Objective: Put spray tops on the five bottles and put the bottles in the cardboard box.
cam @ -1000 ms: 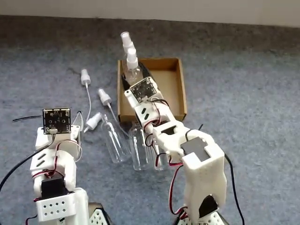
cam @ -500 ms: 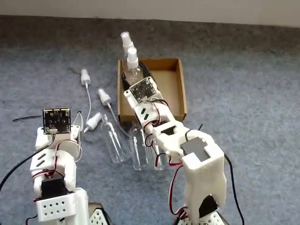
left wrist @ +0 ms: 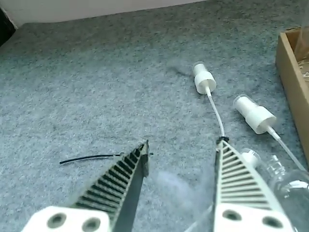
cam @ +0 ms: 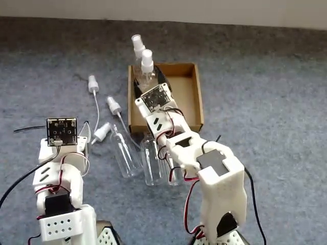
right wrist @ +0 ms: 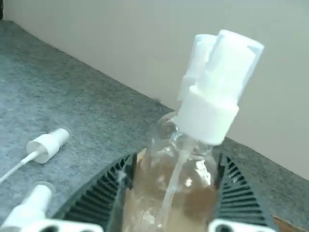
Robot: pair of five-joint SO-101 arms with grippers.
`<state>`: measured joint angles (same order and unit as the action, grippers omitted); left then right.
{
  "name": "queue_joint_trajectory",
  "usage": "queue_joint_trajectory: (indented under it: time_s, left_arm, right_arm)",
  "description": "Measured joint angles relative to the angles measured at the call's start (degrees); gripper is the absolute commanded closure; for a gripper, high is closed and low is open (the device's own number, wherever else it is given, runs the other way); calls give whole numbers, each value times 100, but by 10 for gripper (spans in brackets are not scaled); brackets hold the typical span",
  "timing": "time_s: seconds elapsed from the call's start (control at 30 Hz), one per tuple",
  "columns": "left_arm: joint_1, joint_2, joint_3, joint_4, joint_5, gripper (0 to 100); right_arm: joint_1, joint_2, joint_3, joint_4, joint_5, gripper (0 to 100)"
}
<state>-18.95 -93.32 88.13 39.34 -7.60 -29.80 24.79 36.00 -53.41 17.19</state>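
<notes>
My right gripper (cam: 148, 81) is open around a clear bottle (right wrist: 169, 193) that carries a white spray top (right wrist: 219, 87), standing upright in the left part of the cardboard box (cam: 190, 94). A second topped bottle (cam: 137, 45) stands just behind it at the box's far left corner. Two uncapped bottles (cam: 125, 153) (cam: 152, 162) lie on the carpet in front of the box, with a third partly hidden under the right arm. Loose spray tops (cam: 93, 83) (cam: 113, 106) (cam: 102, 131) lie to the left. My left gripper (left wrist: 181, 154) hangs open above the carpet, short of the tops (left wrist: 203, 77) (left wrist: 254, 113).
Grey carpet covers the table. A thin black wire (left wrist: 89, 157) lies on it near the left gripper. The box's side wall (left wrist: 292, 72) and a lying bottle (left wrist: 289, 181) show beside the left gripper. The right half of the box floor is bare.
The right gripper has opened around the bottle. The left arm has stayed still.
</notes>
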Motion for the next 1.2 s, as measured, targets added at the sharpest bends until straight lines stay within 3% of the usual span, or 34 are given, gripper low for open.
queue_joint_trajectory:
  time_s: [0.6,1.2]
  left_arm:
    - [0,0,0,0,0,790]
    - [0,0,0,0,0,790]
  right_arm:
    - [-35,-26,-9,9,9,781]
    - [-35,-1890,-9,2136,9,781]
